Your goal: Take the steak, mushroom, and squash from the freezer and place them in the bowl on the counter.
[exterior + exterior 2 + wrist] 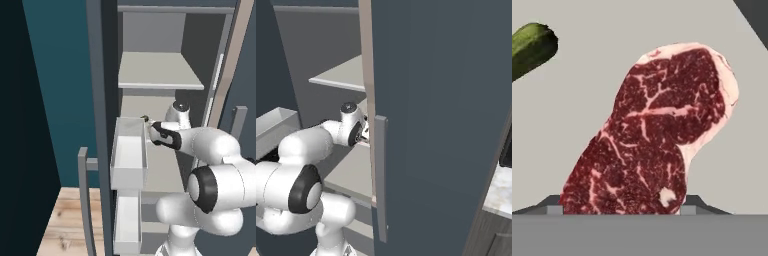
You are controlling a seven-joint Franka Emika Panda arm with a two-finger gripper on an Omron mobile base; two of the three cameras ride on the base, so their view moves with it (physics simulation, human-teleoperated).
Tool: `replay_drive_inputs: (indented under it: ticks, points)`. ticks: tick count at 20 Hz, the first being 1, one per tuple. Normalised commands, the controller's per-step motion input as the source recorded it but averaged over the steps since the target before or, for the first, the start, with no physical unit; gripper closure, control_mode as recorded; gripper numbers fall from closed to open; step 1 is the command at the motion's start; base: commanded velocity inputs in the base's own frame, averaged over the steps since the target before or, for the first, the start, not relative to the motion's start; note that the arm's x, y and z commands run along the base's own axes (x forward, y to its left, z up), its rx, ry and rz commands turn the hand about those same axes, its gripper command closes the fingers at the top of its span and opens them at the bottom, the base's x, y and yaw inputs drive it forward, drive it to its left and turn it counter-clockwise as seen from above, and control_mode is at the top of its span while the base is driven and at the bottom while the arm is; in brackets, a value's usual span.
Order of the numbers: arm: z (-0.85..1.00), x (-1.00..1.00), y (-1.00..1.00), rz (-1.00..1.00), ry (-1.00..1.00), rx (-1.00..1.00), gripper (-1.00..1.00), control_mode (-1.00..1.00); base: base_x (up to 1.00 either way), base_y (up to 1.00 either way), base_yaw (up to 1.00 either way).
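The steak (657,130), a red marbled slab with a pale fat rim, lies flat on a pale grey freezer shelf (587,110) right under the hand. My gripper (620,207) straddles its near end, one fingertip (554,207) against each side of the meat. The dark green squash (532,47) lies on the same shelf at the upper left, apart from the steak, and shows as a small dark speck (145,118) beyond the hand in the left base view. My arm reaches into the open freezer (160,75) at mid-shelf height. The mushroom and the bowl are out of view.
The open left door carries white door bins (129,155) close beside my forearm. The right door (431,100) with its grey bar handle (381,175) stands close on the other side. A corner of the marbled counter (503,187) shows at far right.
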Motion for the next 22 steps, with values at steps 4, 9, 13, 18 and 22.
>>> replay_drive_inputs:
  ticks: [4,9,13,18,22]
  points:
    - [0.00,-1.00,0.04,0.00,0.00,0.00,1.00,-1.00,0.00,0.00,0.00]
    - [0.25,-0.95,0.00,0.00,0.00,0.00,1.00,-1.00,0.00,0.00,0.00]
    - [0.49,-0.98,0.00,0.00,0.00,0.00,1.00,-1.00,0.00,0.00,0.00]
    - [0.36,-1.00,0.00,0.00,0.01,0.00,1.00,-1.00,0.00,0.00,0.00]
    - [0.47,-1.00,0.00,0.00,0.08,0.00,1.00,-1.00,0.00,0.00,0.00]
